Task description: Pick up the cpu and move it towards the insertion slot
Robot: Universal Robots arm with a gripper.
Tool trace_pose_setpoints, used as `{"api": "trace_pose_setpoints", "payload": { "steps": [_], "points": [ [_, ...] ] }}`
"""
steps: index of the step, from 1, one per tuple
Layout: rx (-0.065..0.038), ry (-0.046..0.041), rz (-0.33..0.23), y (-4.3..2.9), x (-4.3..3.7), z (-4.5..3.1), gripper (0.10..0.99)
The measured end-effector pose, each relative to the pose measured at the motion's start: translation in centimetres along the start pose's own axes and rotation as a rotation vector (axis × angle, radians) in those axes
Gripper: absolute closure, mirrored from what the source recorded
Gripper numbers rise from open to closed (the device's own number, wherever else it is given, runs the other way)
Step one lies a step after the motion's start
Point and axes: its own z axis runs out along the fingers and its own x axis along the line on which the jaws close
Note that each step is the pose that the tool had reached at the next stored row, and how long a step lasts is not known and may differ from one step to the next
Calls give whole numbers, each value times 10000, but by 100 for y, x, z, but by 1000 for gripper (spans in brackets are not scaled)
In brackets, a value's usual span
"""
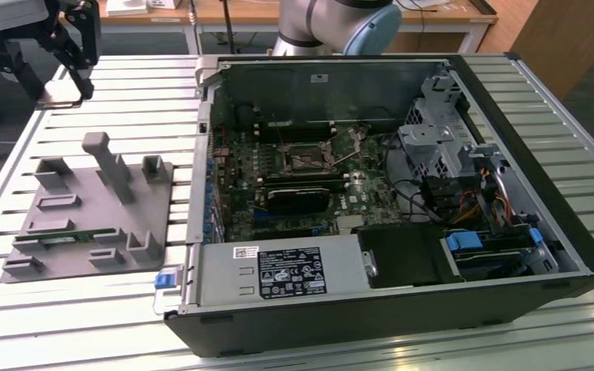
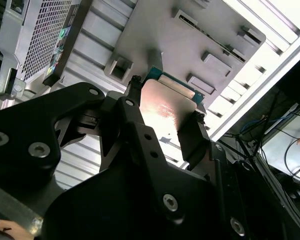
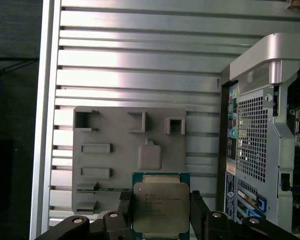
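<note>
Standing here, I am seeing the gripper [image 1: 58,85] hanging over the slatted metal table [image 1: 132,93] at about ten o'clock in the exterior view, clear of the table's surface. Its two black fingers [image 3: 197,205] are closed on the cpu [image 3: 161,207] from two opposite edges - not wide open, just as far apart as the chip is broad. Both wrist views are showing that grip: the silvery top with its teal rim is sitting flat between the pads, and in the second wrist view the cpu [image 2: 165,112] is catching a warm glare between the fingers of the gripper [image 2: 166,102].

The grey fixture plate [image 1: 90,209] is lying on the table at roughly six o'clock from the gripper, with a thin green memory stick [image 1: 70,237] resting along its near edge.

The insertion slot [image 1: 305,160] is sitting on the board inside the open computer case [image 1: 544,193] - between three and four o'clock from the gripper and well apart from it. A black rectangular block [image 1: 297,199] is lying just beside the slot at its six o'clock.
</note>
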Motion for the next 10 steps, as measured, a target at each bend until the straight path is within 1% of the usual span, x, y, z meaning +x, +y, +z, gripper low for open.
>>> {"api": "trace_pose_setpoints", "payload": {
  "steps": [10],
  "points": [
    [0, 0, 1, -2, -56, 0, 545]
  ]
}}
